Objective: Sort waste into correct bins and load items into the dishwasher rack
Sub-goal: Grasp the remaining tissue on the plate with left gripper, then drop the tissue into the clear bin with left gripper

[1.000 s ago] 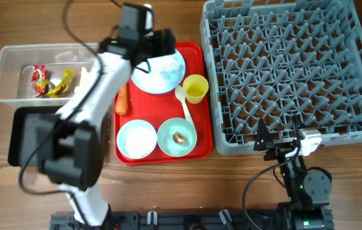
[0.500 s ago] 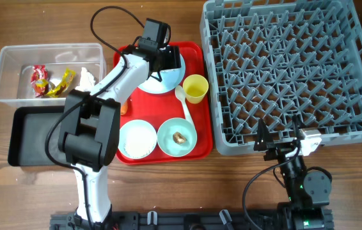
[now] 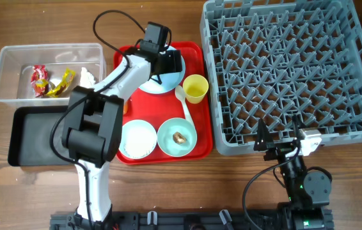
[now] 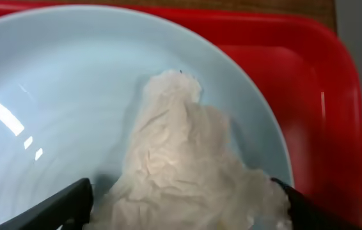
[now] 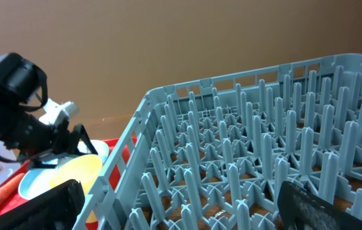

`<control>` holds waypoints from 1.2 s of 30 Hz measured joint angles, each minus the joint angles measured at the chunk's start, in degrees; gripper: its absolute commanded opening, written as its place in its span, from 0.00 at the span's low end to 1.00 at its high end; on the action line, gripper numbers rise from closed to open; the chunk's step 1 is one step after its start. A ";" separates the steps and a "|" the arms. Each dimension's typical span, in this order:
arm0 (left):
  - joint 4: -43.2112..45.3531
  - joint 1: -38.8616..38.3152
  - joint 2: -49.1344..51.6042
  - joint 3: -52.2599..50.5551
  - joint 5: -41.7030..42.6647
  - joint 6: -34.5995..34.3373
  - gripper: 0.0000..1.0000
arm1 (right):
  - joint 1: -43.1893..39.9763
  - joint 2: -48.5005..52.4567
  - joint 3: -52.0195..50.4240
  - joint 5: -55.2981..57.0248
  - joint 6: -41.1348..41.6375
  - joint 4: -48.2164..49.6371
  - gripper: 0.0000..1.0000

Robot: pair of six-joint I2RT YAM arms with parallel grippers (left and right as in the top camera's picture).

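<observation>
We see our left gripper (image 4: 184, 203) spread wide around the crumpled tissue (image 4: 181, 153) on the plate (image 4: 59, 96). Our right gripper (image 3: 276, 135) gapes by the rack (image 3: 290, 64).

**A:** What moved?

**B:** The left arm (image 3: 114, 76). It lay across the black bin (image 3: 34, 137) and a corner of the clear bin (image 3: 2, 73), both off to the gripper's left. Now it has swung partly away from them.

**A:** And the left gripper (image 3: 168, 62)?

**B:** It slid further over the plate (image 4: 53, 96). It now sits right over the tissue (image 4: 181, 160).

**A:** Anything else?

**B:** The white scrap (image 3: 87, 76) in the clear bin shows again.
</observation>
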 measured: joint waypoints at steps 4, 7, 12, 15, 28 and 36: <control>-0.22 0.00 0.26 0.00 -0.02 0.02 0.70 | 0.00 0.00 0.00 0.00 -0.02 0.00 1.00; -0.20 0.00 0.26 0.00 -0.07 0.28 0.29 | 0.00 0.00 0.00 0.00 -0.02 0.00 1.00; 0.02 0.09 0.26 0.00 -0.26 0.66 0.04 | 0.00 0.00 0.00 0.00 -0.02 0.00 1.00; -0.04 0.46 -0.66 0.00 -1.40 0.44 0.04 | 0.00 0.00 0.00 0.00 -0.02 0.00 1.00; -10.54 19.50 -25.64 0.33 -8.61 2.34 0.10 | 0.00 0.00 0.00 0.00 -0.02 0.00 1.00; -18.36 32.89 -20.35 0.24 -7.26 0.68 0.48 | 0.00 0.00 0.00 0.00 -0.02 0.00 1.00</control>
